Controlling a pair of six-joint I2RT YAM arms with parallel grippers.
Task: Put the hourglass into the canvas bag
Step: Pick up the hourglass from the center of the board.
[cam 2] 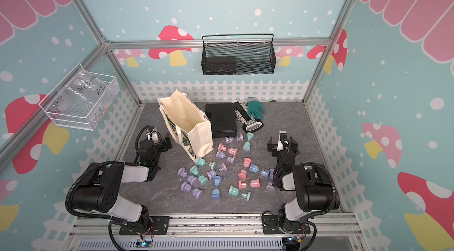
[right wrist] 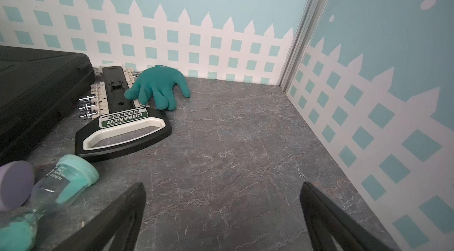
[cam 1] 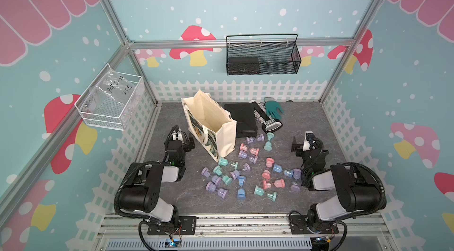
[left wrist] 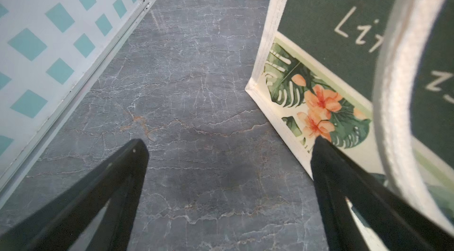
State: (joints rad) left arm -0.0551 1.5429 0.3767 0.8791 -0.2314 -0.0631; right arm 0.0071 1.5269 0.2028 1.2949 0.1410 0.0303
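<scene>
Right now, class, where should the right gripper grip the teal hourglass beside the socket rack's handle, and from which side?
Grip the teal hourglass at its narrow glass waist, from above, with the right gripper open and its jaws across the length. It lies on its side, and the wider caps at each end should stop it slipping.

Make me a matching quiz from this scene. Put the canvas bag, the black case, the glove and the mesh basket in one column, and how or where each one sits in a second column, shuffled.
Column one
1. canvas bag
2. black case
3. glove
4. black mesh basket

Column two
A. teal, lying limp near the back
B. standing up, mouth open
C. hung on the back wall
D. lying flat beside the canvas bag

Pairs: 1-B, 2-D, 3-A, 4-C
</scene>
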